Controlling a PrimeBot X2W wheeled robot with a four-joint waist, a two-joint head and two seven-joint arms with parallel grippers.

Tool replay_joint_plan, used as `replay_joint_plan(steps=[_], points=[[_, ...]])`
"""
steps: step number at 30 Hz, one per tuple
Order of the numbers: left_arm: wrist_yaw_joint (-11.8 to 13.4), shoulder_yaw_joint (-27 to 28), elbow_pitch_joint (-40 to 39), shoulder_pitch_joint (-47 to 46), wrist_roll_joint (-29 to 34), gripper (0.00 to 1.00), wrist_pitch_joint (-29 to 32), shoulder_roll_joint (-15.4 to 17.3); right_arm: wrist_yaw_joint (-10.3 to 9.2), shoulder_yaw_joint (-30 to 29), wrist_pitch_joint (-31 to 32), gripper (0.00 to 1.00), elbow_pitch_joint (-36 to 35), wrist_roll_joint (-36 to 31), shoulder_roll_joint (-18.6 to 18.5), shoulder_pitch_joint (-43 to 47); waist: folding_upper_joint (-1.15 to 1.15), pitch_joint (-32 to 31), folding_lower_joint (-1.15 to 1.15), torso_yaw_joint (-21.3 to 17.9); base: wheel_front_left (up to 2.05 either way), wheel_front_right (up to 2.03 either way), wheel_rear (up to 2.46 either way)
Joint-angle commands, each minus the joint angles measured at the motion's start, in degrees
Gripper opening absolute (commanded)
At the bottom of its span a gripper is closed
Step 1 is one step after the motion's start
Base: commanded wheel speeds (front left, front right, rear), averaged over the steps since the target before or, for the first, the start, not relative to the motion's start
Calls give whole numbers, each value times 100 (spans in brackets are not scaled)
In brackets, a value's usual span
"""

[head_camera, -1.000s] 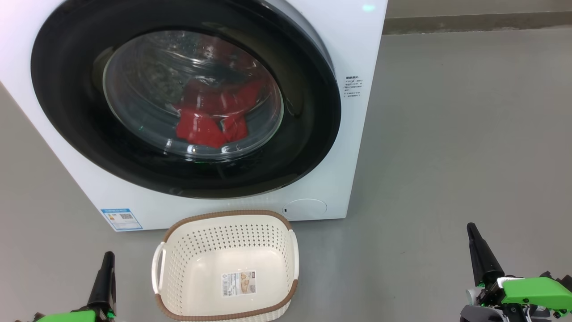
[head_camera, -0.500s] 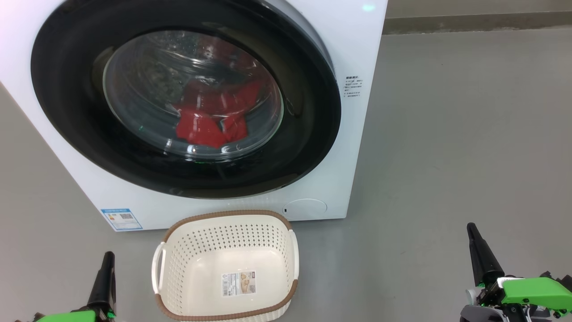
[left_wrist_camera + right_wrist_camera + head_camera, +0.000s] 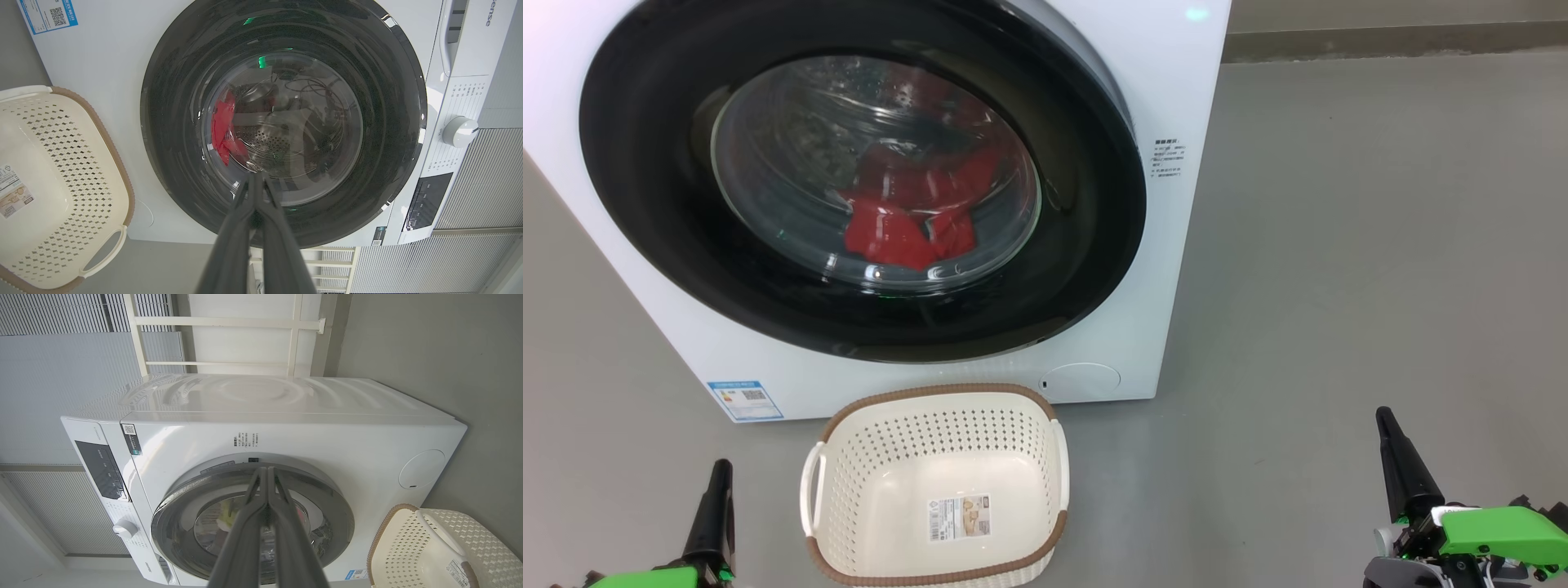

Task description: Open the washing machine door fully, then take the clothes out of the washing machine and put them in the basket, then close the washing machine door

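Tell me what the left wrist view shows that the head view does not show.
Left wrist view: the control knob and dark panel of the washing machine. Head view: the right hand, shut, above the grey floor. Both: the washing machine door, the red clothes behind its glass, the empty basket, the shut left hand.

Red clothes (image 3: 222,130) show through the washing machine door (image 3: 171,122). The basket (image 3: 81,163) sits at eight o'clock; the left gripper (image 3: 256,176), fingers together, rises from six.
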Motion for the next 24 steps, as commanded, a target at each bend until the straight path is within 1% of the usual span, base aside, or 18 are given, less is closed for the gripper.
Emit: replay_joint_plan(steps=[1,24], points=[[-19,178,-111,-223,18,0,41,89,-6,133,42,0,-170,2,-17,-86,0,0,0,0,0,0,0],[-19,178,-111,-223,18,0,41,89,-6,133,42,0,-170,2,-17,-86,0,0,0,0,0,0,0]])
